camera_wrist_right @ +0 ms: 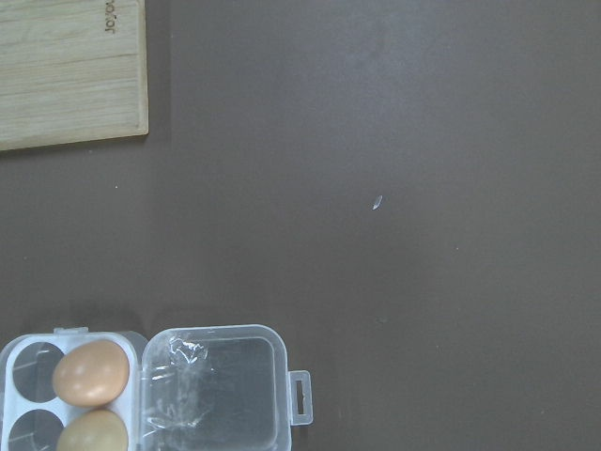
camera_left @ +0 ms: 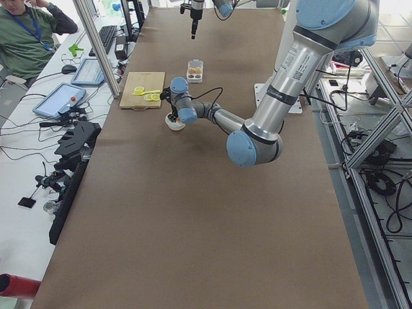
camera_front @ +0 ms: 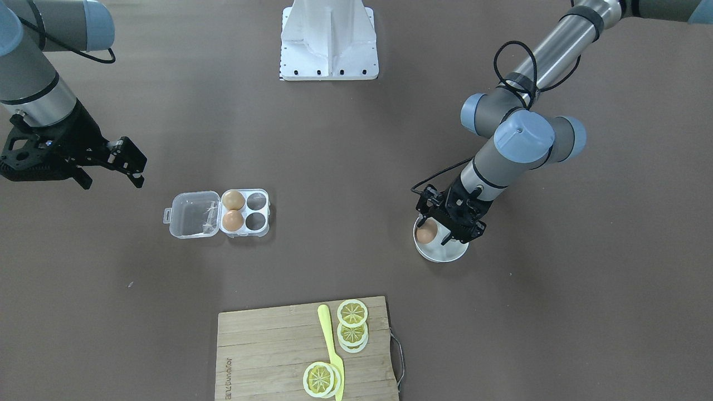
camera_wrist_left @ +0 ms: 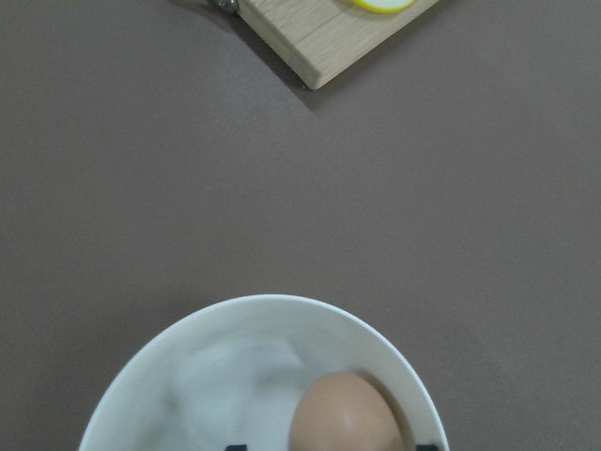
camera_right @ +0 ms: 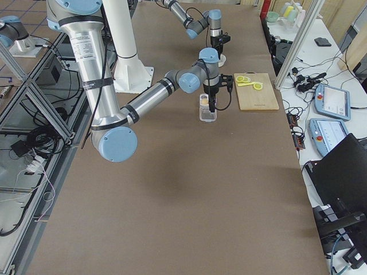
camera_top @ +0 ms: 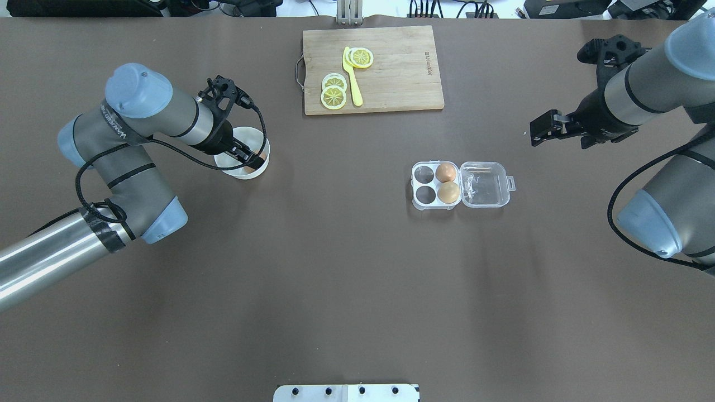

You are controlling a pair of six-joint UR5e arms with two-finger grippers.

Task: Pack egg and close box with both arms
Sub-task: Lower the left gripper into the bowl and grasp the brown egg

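In the white bowl (camera_front: 445,257), far from the box (camera_front: 257,221), the egg (camera_front: 426,234) sat inside your left gripper (camera_front: 445,225), whose jaws were spread wider than it and not squeezing yet. The box had two other eggs (camera_front: 233,210), two empty cups and its lid (camera_front: 195,214) open. Your right gripper (camera_front: 111,175) hung open near it, so lifting, packing and closing were left to do.
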